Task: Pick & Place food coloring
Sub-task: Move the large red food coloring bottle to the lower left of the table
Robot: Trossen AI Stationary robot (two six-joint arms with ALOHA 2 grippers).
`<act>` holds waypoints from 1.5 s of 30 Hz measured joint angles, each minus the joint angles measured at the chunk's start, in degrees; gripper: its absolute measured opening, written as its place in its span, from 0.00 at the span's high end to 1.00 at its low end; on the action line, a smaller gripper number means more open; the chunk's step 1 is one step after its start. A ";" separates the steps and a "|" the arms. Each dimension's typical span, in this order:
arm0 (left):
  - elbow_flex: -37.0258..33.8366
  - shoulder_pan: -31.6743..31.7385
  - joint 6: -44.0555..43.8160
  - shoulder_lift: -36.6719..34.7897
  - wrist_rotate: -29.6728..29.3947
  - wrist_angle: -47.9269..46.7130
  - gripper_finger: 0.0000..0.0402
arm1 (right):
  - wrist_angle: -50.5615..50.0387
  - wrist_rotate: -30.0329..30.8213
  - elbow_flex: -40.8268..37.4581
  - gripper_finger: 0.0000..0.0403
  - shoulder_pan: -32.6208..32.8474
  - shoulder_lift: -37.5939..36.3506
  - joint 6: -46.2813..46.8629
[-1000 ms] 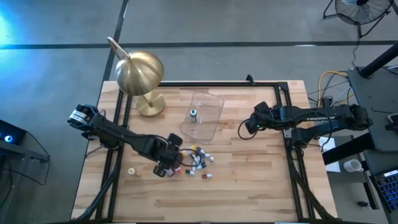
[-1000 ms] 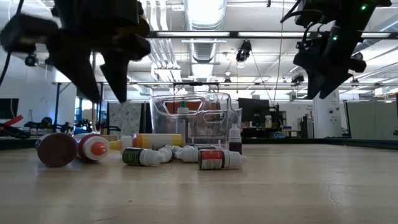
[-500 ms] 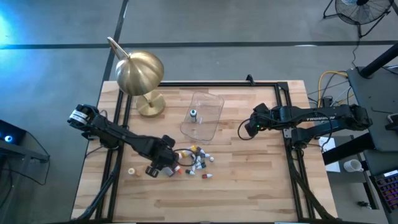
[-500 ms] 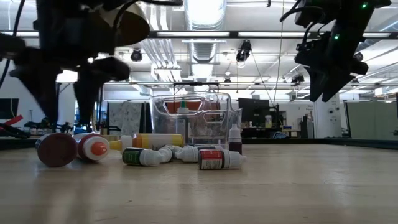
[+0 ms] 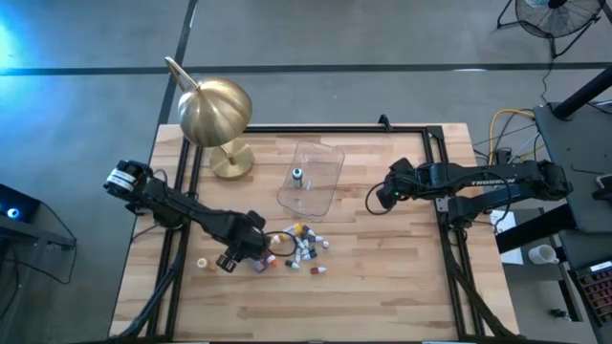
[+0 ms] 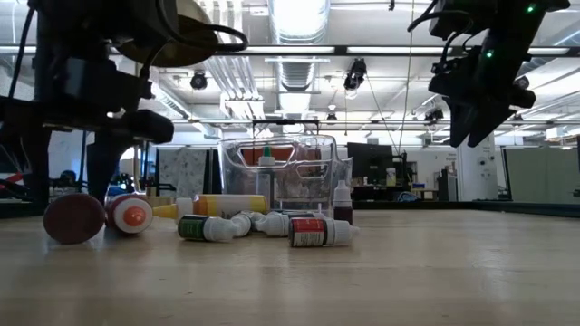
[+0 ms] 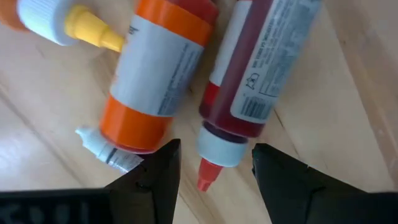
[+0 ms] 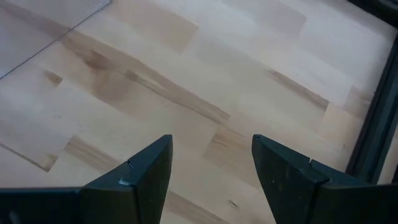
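Several food coloring bottles lie on their sides in a loose heap in the middle of the table; one more stands inside the clear tub. My left gripper is open and low at the heap's left end. Its wrist view shows its fingers on either side of the white, red-tipped cap of a red bottle, with an orange bottle alongside. I cannot tell whether they touch it. My right gripper is open and hovers over bare wood right of the tub.
A brass dome lamp stands at the far left corner. A small whitish bottle or cap lies apart, left of the left gripper. The black frame rails run along the table's sides. Bare wood lies along the near edge and on the right.
My left gripper has moved toward the table's left edge, from over the heap to its left end. It has also come down until its fingers reach table height beside the red and orange bottles.
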 joint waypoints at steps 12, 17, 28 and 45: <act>-2.22 0.20 -1.22 0.17 2.02 5.04 0.65 | 0.02 0.13 0.00 0.47 0.00 -0.01 0.00; -2.67 0.20 -3.15 0.61 2.06 3.50 0.76 | 0.04 0.11 0.00 0.47 0.00 -0.02 0.01; 7.85 3.88 -17.60 0.61 11.76 -15.40 0.77 | 0.75 0.11 0.00 0.47 0.00 -0.02 0.01; 24.61 18.36 -36.98 6.81 32.05 -44.87 0.77 | 1.57 -4.13 0.00 0.47 -0.02 -0.02 6.54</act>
